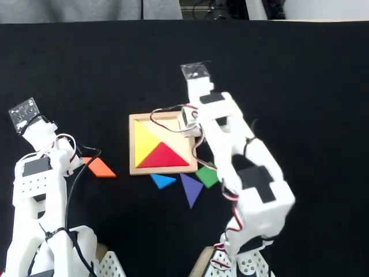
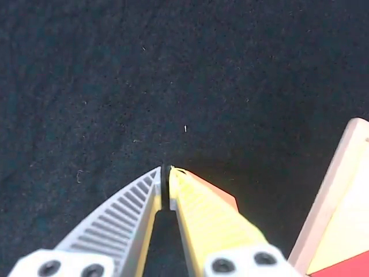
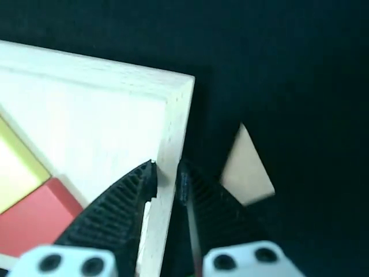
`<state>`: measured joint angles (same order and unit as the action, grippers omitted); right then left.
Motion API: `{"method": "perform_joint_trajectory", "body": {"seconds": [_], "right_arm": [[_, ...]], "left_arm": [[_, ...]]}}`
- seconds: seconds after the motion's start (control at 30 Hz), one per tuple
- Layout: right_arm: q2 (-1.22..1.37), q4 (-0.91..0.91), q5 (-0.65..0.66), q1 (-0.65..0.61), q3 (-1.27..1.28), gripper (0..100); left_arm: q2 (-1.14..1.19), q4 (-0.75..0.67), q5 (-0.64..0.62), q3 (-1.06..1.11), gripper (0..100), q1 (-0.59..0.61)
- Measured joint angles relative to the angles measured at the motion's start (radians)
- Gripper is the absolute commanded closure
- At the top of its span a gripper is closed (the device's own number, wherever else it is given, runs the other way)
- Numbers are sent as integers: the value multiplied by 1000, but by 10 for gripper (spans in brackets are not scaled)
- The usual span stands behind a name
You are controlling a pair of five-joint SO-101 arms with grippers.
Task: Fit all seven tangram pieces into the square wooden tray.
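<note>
- Black cloth covers the worktop [image 1: 300, 81], and we see the tray [image 1: 161, 170] near its middle.
- We count two pieces in the tray: a yellow triangle [image 1: 144, 144] and a red triangle [image 1: 165, 156], touching along one edge.
- Just outside the tray's near side lie a blue triangle [image 1: 162, 180], a purple triangle [image 1: 191, 188] and a green square [image 1: 207, 175].
- We find the right pincer [image 3: 167, 173] low over the tray's wall, fingers closed.
- A pale piece [image 3: 248, 167] lies just outside that wall.
- We see the left pincer [image 2: 166, 172] closed, tips together with nothing between them, low by the orange piece [image 1: 102, 168]; we cannot tell whether it touches.
</note>
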<state>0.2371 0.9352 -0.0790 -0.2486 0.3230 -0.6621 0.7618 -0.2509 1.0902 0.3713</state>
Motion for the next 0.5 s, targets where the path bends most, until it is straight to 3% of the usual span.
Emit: {"method": "perform_joint_trajectory", "body": {"seconds": [0.33,0.5], "right_arm": [[-129,-110,18,3,143,976],[-100,-107,25,3,143,841]], "left_arm": [[0,0,0,0,956,0],[0,0,0,0,956,0]]}}
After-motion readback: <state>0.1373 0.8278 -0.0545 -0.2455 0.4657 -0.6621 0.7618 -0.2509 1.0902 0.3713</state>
